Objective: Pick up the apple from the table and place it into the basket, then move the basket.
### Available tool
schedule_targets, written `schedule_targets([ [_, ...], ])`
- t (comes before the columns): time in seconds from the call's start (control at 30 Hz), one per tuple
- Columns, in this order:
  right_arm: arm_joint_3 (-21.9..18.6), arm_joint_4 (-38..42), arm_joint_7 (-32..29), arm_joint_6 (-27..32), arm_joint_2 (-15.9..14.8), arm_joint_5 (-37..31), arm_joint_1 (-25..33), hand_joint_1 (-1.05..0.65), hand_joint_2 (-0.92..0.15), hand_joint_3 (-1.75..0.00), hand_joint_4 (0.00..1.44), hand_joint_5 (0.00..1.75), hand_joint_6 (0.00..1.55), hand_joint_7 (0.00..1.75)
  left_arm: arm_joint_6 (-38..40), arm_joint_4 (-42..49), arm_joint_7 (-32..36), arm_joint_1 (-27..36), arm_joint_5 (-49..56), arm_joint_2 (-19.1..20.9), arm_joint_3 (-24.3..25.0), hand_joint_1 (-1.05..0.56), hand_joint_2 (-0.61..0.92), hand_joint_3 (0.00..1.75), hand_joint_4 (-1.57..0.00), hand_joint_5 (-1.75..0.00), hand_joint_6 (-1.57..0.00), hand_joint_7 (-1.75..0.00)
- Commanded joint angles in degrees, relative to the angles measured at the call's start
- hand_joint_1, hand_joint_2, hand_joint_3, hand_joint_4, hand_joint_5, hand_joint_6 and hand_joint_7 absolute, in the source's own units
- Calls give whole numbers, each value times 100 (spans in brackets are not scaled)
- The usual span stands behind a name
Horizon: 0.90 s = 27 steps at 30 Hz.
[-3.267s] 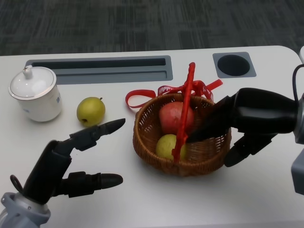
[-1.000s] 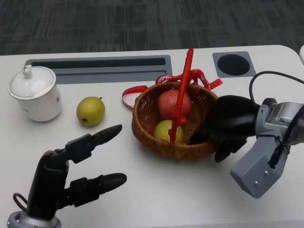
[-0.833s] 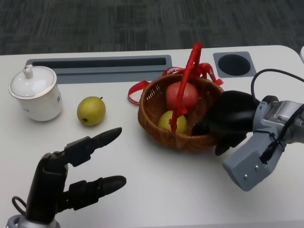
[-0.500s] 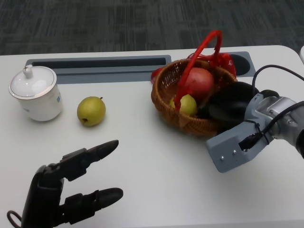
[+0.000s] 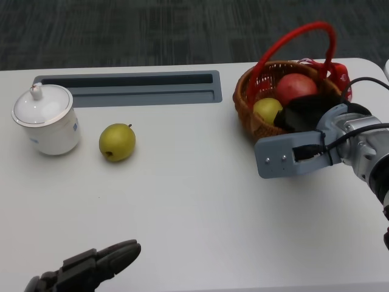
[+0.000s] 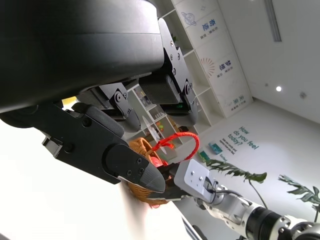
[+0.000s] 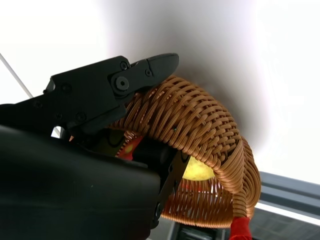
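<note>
The wicker basket [image 5: 245, 108] with its red hoop handle [image 5: 296, 33] sits at the table's back right. A red apple [image 5: 296, 87] and a yellow-green fruit [image 5: 267, 110] lie inside it. My right hand [image 5: 302, 115] grips the basket's near rim; in the right wrist view one finger [image 7: 125, 84] lies outside the wicker wall [image 7: 200, 127] and another reaches inside beside the yellow fruit [image 7: 198, 170]. I cannot tell whether the basket touches the table. My left hand [image 5: 91, 272] is raised above the table at the front left edge, fingers [image 6: 107, 150] apart and holding nothing.
A green pear [image 5: 117, 142] lies on the table at mid left. A white lidded cup [image 5: 44, 119] stands further left. A grey recessed slot [image 5: 127, 88] runs along the back edge. My right forearm's grey plate [image 5: 290, 158] juts in front of the basket.
My right hand has moved the basket from the table's middle toward the back right, its handle swinging upright. My left hand has drawn back to the front edge.
</note>
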Motion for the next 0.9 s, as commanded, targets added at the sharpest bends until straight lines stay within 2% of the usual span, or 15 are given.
schedule_targets([
  [0.03,-206,-1,-100,177,-212,131,-258,-26,-92,-2,105,3,98,0,-24,-369,26,432,67,-6,132,-39,82,0,-90,-1,-82,-1],
  [0.17,-481,-1,-130,298,-294,282,-207,-26,-92,-3,102,1,92,0,5,-675,28,834,-9,14,133,-39,82,0,-90,-1,-83,0],
  [0.3,-628,-1,-209,386,-354,320,-143,-33,-89,-2,87,0,76,0,-47,-761,-9,1104,-187,153,56,-40,82,0,-91,-1,-83,0],
  [0.63,-982,-6,89,410,-255,547,2,-69,-76,0,56,0,51,0,-190,-538,-78,1215,-422,388,-144,-38,82,0,-91,0,-85,0],
  [0.77,-873,-4,186,421,-235,419,17,-90,-79,-1,34,0,39,0,-157,-434,-101,1115,-477,441,-249,-38,81,0,-91,0,-85,0],
  [0.9,-814,-17,295,329,-279,398,-20,-103,-84,-2,22,0,26,0,-134,-322,-128,909,-535,489,-352,-37,80,0,-92,0,-86,-1],
])
